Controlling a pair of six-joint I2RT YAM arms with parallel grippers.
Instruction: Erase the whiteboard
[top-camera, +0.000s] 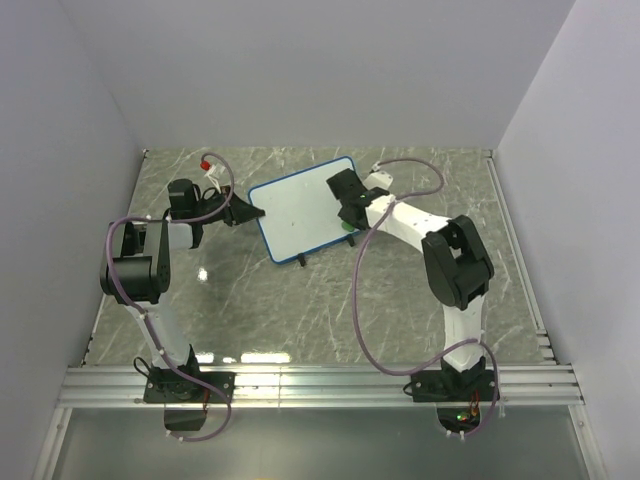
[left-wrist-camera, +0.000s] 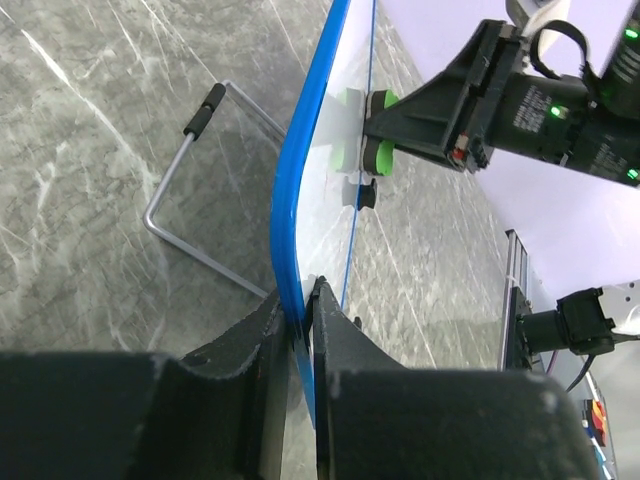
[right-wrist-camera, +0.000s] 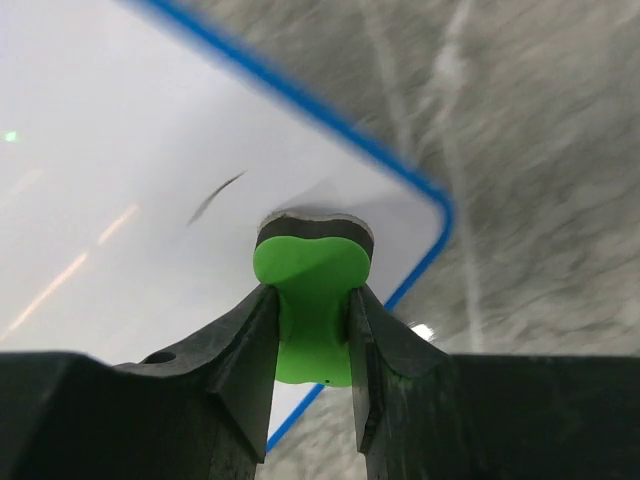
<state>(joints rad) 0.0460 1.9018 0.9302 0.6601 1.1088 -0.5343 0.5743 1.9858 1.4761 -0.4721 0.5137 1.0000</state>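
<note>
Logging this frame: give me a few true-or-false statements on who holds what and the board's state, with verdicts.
1. The left end effector clamps the whiteboard by its blue edge. True.
2. The right end effector is empty. False: it grips a green eraser.
3. The eraser's pad is against the board's face. True.
4. The board is wiped fully clean. False: a dark stroke shows beside the eraser.
</note>
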